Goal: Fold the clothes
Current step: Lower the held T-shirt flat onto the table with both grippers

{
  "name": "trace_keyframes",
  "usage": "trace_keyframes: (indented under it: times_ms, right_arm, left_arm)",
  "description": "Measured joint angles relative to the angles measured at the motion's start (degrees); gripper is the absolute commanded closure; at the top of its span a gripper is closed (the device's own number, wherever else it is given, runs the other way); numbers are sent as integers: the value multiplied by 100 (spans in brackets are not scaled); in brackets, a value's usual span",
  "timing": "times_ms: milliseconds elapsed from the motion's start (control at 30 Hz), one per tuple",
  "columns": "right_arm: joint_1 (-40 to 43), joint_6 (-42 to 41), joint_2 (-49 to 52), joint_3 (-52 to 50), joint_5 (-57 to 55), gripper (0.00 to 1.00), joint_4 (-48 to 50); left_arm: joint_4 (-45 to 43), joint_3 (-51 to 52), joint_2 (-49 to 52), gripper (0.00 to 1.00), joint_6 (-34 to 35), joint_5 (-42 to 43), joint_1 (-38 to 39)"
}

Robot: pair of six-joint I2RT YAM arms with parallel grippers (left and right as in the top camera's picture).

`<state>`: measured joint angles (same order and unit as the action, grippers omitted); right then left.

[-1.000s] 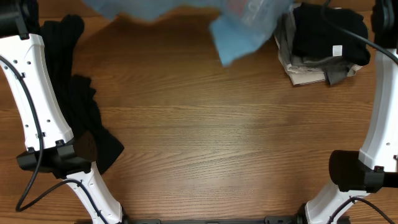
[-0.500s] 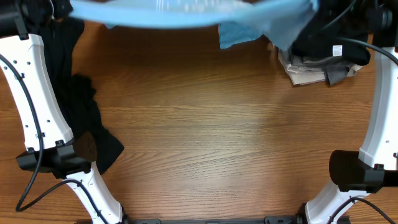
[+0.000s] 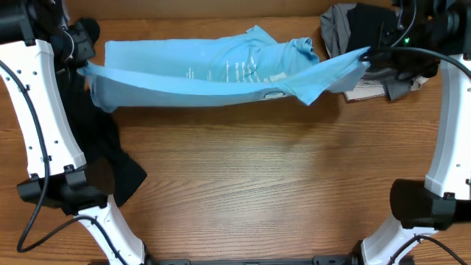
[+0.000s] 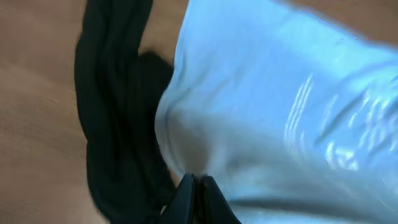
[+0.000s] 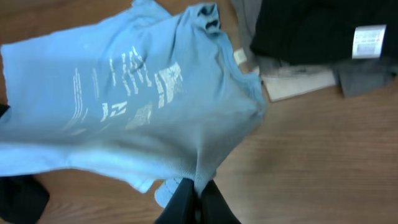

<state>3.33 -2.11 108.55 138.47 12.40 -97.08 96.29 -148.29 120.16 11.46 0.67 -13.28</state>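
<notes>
A light blue T-shirt with white print hangs stretched across the back of the table between my two grippers. My left gripper is shut on its left edge; in the left wrist view the closed fingers pinch the blue cloth. My right gripper is shut on its right edge; in the right wrist view the fingers pinch the shirt, whose printed side faces the camera.
A pile of black clothes lies along the left side, also in the left wrist view. A stack of folded black, grey and beige clothes sits at the back right, also in the right wrist view.
The blue shirt has come down and forward from the far edge and spread wide between the grippers. Both grippers have moved toward me.
</notes>
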Motion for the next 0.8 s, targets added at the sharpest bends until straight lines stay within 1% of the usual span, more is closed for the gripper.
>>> trace_keyframes:
  times_ms: [67,133,233,333,467,567,667,800]
  right_arm:
    - [0,-28,-144,-354,-22,96,11]
    - [0,-59,-380,-861,-37,96,63]
    - [0,-116,-935,-1821,-48,96,363]
    - [0,-240,-1843,-3106,-61,96,813]
    - [0,-483,-3040,-4494,-61,96,1106]
    - [0,-658,-3707,-5294,-61,96,1158]
    - [0,-824,-4157,-6002,-63,96,1139]
    - [0,-1021,-4485,-6662,-66,96,1058]
  left_arm:
    - [2,555,-179,96,-7,-37,0]
    - [17,1331,-407,95,-9,-146,0]
    - [-46,2356,-660,96,-7,-330,0]
    - [-295,3230,-944,96,-4,-409,0]
    - [-533,4041,-1547,96,-2,-442,0]
    - [-662,4474,-2127,96,11,-452,0]
    - [-837,4935,-2774,96,37,-461,0]
    - [-1016,5689,-3397,96,173,-540,0]
